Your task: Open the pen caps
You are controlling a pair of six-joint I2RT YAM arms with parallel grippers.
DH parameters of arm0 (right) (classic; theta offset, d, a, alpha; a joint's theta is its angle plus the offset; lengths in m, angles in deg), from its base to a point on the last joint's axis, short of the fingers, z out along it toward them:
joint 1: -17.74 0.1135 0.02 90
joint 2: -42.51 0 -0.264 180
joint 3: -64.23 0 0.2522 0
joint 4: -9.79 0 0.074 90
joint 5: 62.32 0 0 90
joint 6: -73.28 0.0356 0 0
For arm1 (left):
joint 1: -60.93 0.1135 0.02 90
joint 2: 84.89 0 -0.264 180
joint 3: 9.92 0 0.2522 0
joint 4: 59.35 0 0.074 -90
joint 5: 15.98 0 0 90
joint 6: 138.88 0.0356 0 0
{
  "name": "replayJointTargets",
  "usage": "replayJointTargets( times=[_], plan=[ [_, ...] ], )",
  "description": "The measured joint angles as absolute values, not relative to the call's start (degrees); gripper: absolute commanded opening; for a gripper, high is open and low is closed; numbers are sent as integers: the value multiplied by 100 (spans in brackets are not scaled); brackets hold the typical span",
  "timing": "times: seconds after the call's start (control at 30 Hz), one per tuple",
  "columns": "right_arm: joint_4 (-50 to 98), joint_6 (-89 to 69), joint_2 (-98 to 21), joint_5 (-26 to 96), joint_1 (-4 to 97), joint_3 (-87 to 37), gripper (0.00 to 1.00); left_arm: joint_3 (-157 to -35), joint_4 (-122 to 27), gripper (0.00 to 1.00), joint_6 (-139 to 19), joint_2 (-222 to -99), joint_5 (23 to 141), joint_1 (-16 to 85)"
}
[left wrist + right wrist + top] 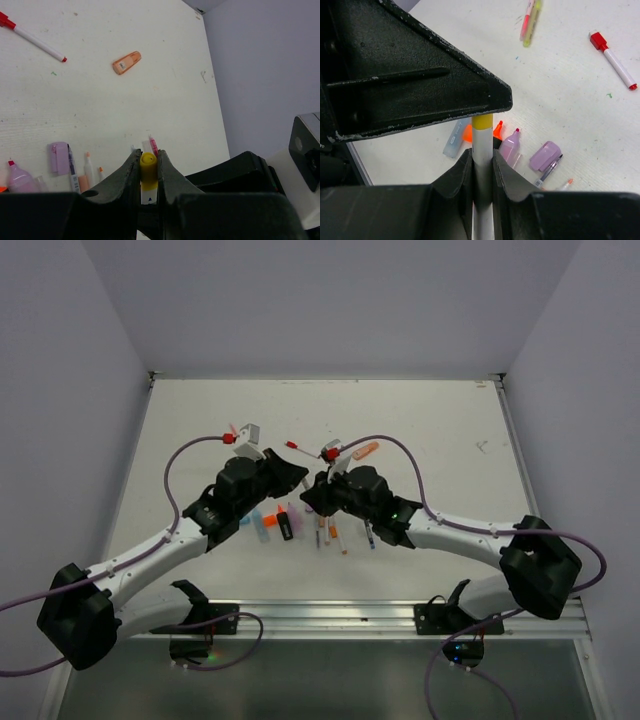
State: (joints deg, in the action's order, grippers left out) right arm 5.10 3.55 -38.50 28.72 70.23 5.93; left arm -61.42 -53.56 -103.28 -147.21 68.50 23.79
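In the top external view, the left claw [299,480] and the right claw [317,489] are brought tip to tip over the middle of the desk [200,420]. A short piece of the white pen shows between them. A row of loose pens and highlighters [300,526] is seen on the near side of the claws. A red-capped marker [295,446] and an orange cap [368,450] lie on the far side, toward the far edge.

In the left wrist view, the left claw [148,165] is seen clenched on a yellow pen cap [148,160], which is pinched between both fingers with its rounded end showing above them. A white barrel runs down below the cap between the fingers. The red-capped marker [35,39] lies at the upper left and the orange cap [126,62] lies apart from it on bare desk. A purple cap [58,157] and a purple highlighter [17,177] are seen at the lower left.

In the right wrist view, the right claw [482,162] is seen clenched on the white pen [482,150]. The pen's yellow end [482,121] meets the underside of the left claw's black body. The cap is still on the barrel. Near the pen lie a light blue highlighter [454,140], an orange highlighter [467,133], the purple highlighter [510,147] and the purple cap [545,155].
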Motion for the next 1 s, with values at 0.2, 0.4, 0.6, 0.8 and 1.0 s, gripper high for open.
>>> replayJointTargets(
  times=[0.2,0.4,0.6,0.8,1.0],
  plan=[
    [22,351,-3529,2732,7014,1009,0,-6275,-5404,0,-10675,-14828,7128,2501],
    [138,316,-3271,2703,7044,1492,0,-6542,-5824,0,-10841,-15032,6422,2945],
    [1002,311,-3297,2769,7136,2031,0,-6907,-6785,0,-10953,-14986,5215,3426],
    [1085,392,-3153,2579,7136,2034,0,-7099,-6709,0,-10852,-15191,5447,3419],
    [1592,729,-3103,1777,7071,2021,0,-7683,-5782,0,-10397,-15790,6321,3220]
  ],
)
